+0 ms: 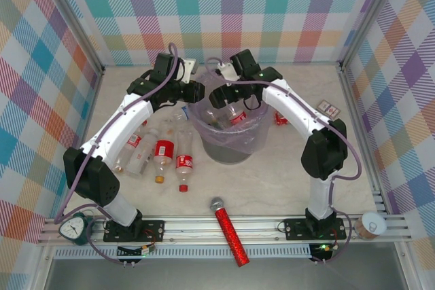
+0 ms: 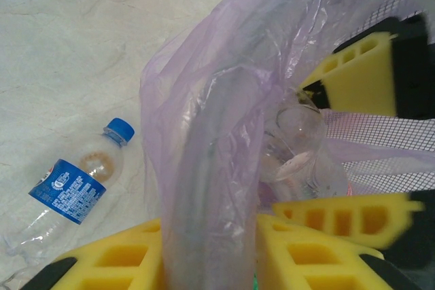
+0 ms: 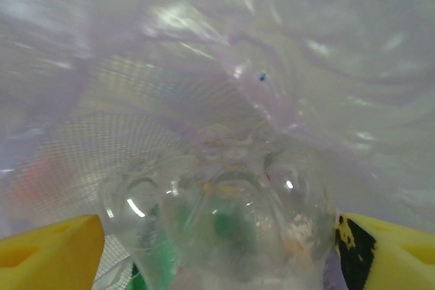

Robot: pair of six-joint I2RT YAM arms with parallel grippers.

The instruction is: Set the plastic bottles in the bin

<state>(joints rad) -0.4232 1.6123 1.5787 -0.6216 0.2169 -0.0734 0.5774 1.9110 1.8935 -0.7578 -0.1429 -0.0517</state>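
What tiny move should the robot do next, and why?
Probably lift the right hand straight up out of the bin. Its fingers stand wide apart around a clear bottle already down inside the bag, while the left hand pinches the bin's rim. More bottles lie on the table waiting.

Two white arms bend in over a round grey bin lined with lavender plastic, a red-labelled clear plastic bottle inside it and several more clear plastic bottles strewn on the pale bench just left of it.
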